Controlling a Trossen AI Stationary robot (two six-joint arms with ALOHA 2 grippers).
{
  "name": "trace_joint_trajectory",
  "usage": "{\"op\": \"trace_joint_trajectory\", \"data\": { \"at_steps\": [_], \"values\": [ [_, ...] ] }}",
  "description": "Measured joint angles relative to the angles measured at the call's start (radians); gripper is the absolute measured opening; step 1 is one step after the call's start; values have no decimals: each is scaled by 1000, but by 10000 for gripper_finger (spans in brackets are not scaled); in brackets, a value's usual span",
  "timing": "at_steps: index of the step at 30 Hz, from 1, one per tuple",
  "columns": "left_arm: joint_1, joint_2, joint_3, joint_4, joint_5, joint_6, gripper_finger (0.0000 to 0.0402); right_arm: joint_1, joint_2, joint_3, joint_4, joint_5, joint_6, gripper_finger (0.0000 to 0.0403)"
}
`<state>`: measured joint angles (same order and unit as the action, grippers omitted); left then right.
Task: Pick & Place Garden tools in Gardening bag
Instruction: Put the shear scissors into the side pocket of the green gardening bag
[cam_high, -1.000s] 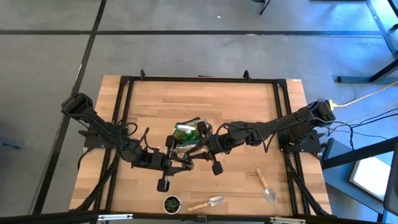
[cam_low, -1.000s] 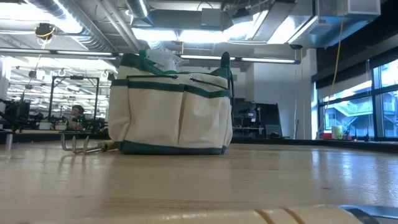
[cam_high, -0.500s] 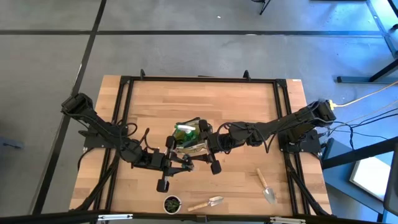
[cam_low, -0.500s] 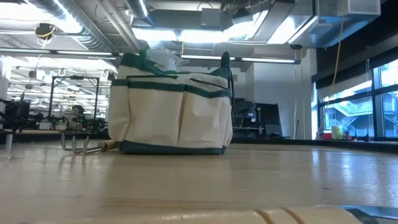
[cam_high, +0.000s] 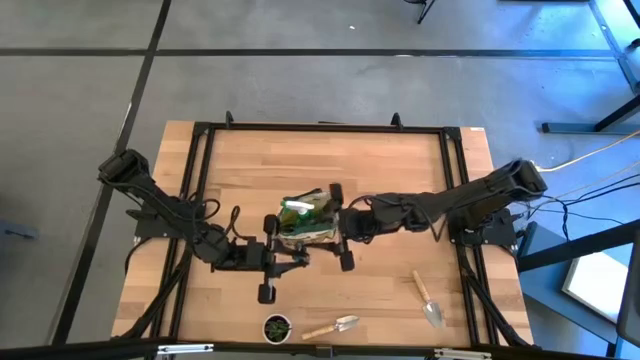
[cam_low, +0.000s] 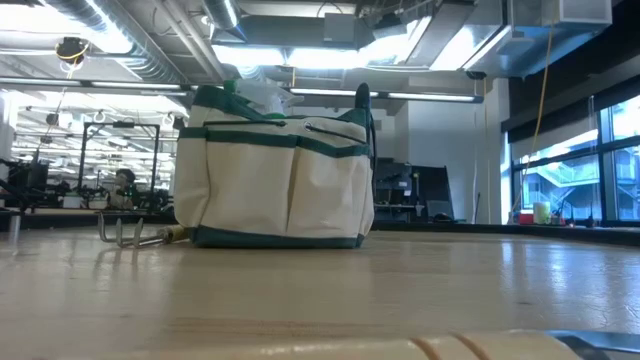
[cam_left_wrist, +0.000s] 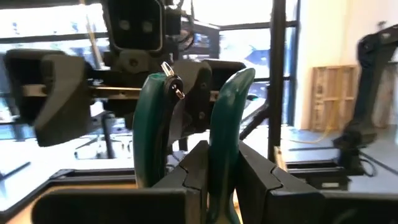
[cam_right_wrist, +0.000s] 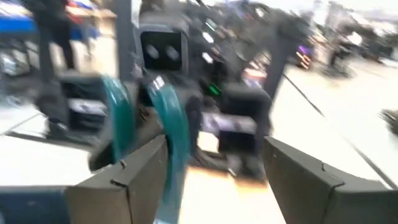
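While the left gripper (cam_high: 272, 252) pinches a green bag handle (cam_left_wrist: 227, 124) between nearly shut fingers, holding the gardening bag (cam_high: 305, 222) steady, the right gripper (cam_high: 340, 222), just right of the bag mouth, stands part open and holds nothing. Looks like a release step; next the right arm should go for a trowel (cam_high: 428, 296) in front of it, to the right. Bag: cream fabric, green trim, side pockets, upright, fork (cam_low: 135, 234) beside it.

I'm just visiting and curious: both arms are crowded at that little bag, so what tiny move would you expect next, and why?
Probably the right end effector backs away toward the wooden-handled trowel. Its fingers stand open beside the gardening bag, holding nothing, while the left end effector is shut on the bag's green handle strap. Two trowels lie on the table.
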<state>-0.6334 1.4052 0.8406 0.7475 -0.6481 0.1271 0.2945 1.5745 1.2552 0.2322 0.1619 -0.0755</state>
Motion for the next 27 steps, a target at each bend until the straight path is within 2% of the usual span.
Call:
{"op": "trace_joint_trajectory", "data": {
  "at_steps": [4,9,11,15,22,27],
  "values": [
    [-22,-2,0,0,-50,46,44,9,-56,0,-123,104,8,259],
    [-38,-31,0,-23,-90,67,44,35,-85,1,-197,100,15,259],
    [-51,-59,0,-84,-154,49,44,43,-92,1,-213,100,15,259],
    [-68,-129,0,-286,-300,-70,44,47,-105,0,-268,100,8,259],
    [-62,-188,0,-599,-426,-365,44,47,-117,1,-287,100,9,259],
    [-42,-187,0,-725,-479,-481,44,48,-144,1,-329,100,16,259]
  ]
}}
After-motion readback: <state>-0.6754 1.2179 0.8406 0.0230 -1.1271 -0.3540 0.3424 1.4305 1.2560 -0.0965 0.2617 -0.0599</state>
